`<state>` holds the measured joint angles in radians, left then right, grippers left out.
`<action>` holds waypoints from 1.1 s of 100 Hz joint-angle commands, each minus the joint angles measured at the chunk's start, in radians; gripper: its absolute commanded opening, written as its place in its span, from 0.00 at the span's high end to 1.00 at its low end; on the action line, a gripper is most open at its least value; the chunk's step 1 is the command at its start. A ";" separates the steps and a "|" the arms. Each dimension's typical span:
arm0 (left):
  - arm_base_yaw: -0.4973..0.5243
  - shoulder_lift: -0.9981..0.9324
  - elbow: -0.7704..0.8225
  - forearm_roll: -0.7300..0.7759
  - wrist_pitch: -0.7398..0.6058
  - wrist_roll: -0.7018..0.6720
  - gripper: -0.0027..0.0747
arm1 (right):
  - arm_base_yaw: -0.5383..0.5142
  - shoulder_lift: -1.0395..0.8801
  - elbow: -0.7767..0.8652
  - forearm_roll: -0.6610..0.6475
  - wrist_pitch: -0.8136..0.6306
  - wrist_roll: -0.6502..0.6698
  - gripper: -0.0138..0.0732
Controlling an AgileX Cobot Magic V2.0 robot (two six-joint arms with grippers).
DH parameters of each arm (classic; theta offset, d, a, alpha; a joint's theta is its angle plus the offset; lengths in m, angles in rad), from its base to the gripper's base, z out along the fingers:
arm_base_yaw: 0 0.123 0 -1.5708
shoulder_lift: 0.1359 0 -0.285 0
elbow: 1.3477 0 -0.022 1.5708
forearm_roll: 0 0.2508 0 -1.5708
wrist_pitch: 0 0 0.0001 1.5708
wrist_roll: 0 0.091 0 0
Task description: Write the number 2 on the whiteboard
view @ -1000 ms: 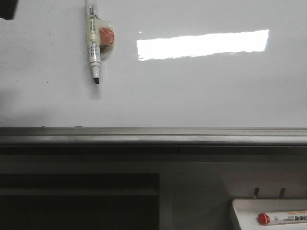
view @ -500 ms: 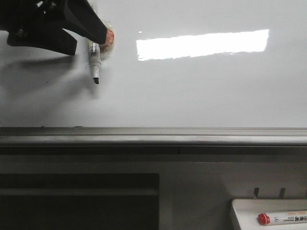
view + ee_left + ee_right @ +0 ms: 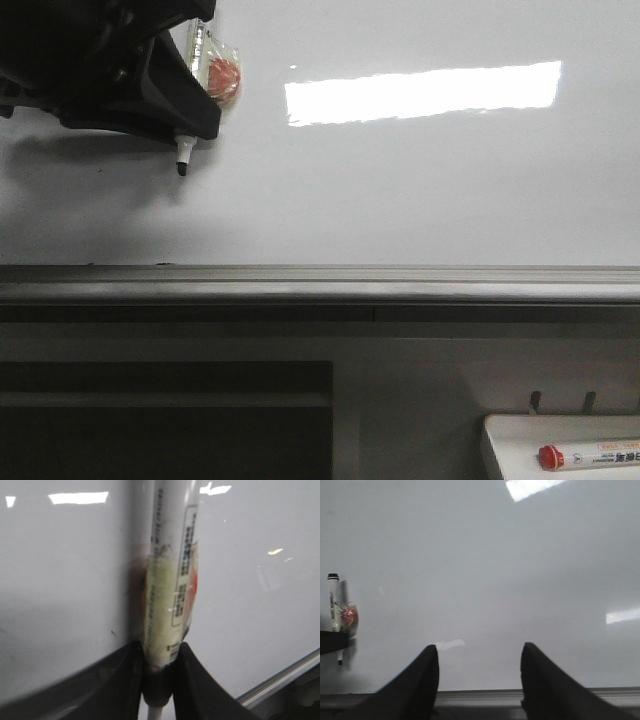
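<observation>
Left gripper (image 3: 159,680) jaws clamped on marker (image 3: 172,575); label unreadable. Right gripper (image 3: 479,672) jaws apart.

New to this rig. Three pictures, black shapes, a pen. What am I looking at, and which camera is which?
It is a two-armed robot facing a whiteboard; each arm ends in a black two-fingered pincer.

The front view looks forward at the board, with a grey ledge under it. At its lower right a small white tray holds a red-capped marker.

The other two pictures come from cameras on the wrists. In the left wrist view the left pincer is closed on a white marker, whose dark tip is at the board in the front view. In the right wrist view the right pincer is open and holds nothing.

No ink shows on the board yet.
</observation>
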<state>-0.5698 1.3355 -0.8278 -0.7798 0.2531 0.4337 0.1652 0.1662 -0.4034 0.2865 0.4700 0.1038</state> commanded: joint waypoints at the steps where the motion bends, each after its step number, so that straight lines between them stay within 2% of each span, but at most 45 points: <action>1: -0.003 -0.049 -0.033 -0.011 -0.028 0.010 0.99 | -0.001 0.025 -0.067 0.059 -0.051 -0.068 0.46; 7: -0.003 -0.080 -0.048 -0.006 0.028 0.043 0.99 | 0.015 0.040 -0.110 0.126 -0.023 -0.184 0.46; 12: -0.014 -0.108 -0.065 -0.005 0.083 0.126 0.99 | 0.032 0.064 -0.150 0.199 0.006 -0.309 0.46; 22: -0.052 -0.173 -0.106 -0.003 0.232 0.408 0.99 | 0.057 0.155 -0.236 0.352 0.103 -0.596 0.46; 29: -0.081 -0.220 -0.127 0.015 0.340 0.593 0.99 | 0.070 0.240 -0.300 0.432 0.202 -0.751 0.46; 38: -0.124 -0.280 -0.131 0.066 0.426 0.770 0.99 | 0.074 0.350 -0.376 0.520 0.321 -0.904 0.45; 46: -0.158 -0.325 -0.131 0.151 0.473 0.856 0.99 | 0.074 0.457 -0.434 0.604 0.416 -1.021 0.45; 54: -0.171 -0.353 -0.131 0.216 0.475 0.856 0.99 | 0.096 0.515 -0.470 0.653 0.430 -1.060 0.45; 63: -0.171 -0.370 -0.131 0.223 0.475 0.856 0.99 | 0.151 0.564 -0.497 0.668 0.401 -1.098 0.45; 80: -0.171 -0.375 -0.131 0.221 0.475 0.856 0.99 | 0.314 0.641 -0.511 0.668 0.326 -1.159 0.45; 94: -0.171 -0.375 -0.131 0.221 0.475 0.852 0.99 | 0.472 0.704 -0.511 0.618 0.222 -1.159 0.45; 110: -0.171 -0.375 -0.129 0.221 0.490 0.849 0.99 | 0.614 0.783 -0.511 0.558 0.014 -1.159 0.45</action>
<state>-0.7311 0.9769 -0.9252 -0.5247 0.7717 1.2897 0.7292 0.9228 -0.8801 0.8372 0.6418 -1.0424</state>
